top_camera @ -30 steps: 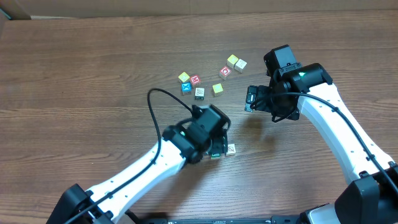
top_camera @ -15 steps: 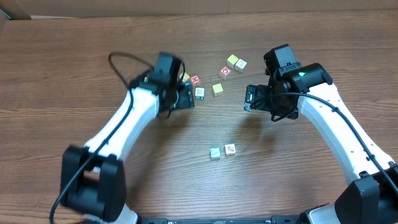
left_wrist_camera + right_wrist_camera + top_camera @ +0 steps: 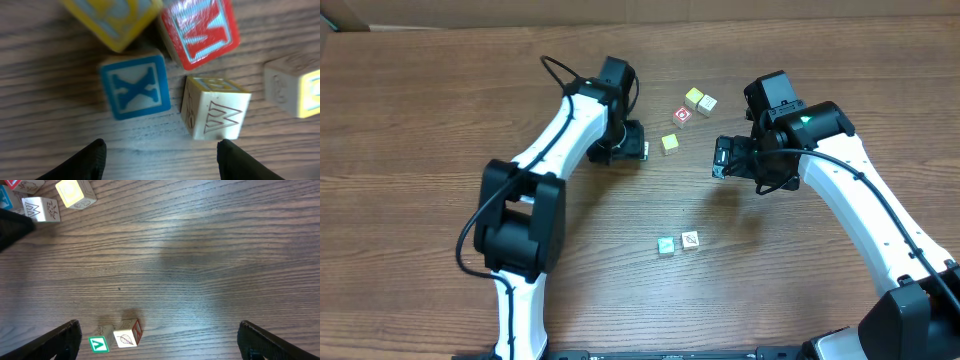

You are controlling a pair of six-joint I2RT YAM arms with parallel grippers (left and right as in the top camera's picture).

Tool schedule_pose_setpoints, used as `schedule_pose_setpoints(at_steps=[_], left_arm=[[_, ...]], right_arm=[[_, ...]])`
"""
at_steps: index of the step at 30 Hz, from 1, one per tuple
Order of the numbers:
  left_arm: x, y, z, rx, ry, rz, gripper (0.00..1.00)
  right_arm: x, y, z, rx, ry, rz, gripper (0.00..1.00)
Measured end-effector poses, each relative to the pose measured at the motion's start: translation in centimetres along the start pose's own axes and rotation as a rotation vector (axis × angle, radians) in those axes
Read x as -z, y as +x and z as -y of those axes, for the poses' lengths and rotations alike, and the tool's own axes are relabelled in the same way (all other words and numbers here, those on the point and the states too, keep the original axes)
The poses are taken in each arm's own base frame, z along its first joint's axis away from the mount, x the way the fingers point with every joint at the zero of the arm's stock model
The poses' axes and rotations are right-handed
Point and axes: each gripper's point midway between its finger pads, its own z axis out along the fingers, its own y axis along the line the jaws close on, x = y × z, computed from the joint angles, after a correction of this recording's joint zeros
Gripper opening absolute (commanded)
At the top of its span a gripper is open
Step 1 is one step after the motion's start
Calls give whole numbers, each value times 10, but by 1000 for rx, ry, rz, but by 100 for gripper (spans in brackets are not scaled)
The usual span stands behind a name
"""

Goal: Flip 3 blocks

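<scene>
Now the teal-faced block [image 3: 666,246] and the cream leaf block [image 3: 690,240] lie side by side, a small gap apart, alone toward the front of the table [image 3: 440,100]. The left arm, which was bent over them a second ago, is gone from there, so I judge that pair dealt with. The left gripper [image 3: 162,157] is now over the cluster farther back, its fingers spread with nothing between them. Just ahead of its tips sits the cream W block [image 3: 217,115], likely the third to flip. It stands close beside a blue X block [image 3: 134,86] and a red M block [image 3: 200,32], and that crowding may make a clean grasp awkward. The right gripper [image 3: 722,158] hangs unmoved off to the side, jaws wide and empty.
</scene>
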Motion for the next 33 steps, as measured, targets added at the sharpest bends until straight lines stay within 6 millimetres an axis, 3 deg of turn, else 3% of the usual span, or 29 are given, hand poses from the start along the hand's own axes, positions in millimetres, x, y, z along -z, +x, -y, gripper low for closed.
schedule_pose_setpoints(at_steps=[5, 14, 33], left_arm=[[-3, 1, 13, -57, 13, 6, 69], [0, -4, 20, -93, 30, 27, 64], [0, -14, 33, 123, 62, 73, 52]], right_arm=[[0, 0, 0, 0, 0, 1, 100], [0, -1, 0, 0, -1, 2, 100], [0, 0, 0, 1, 1, -1, 100]])
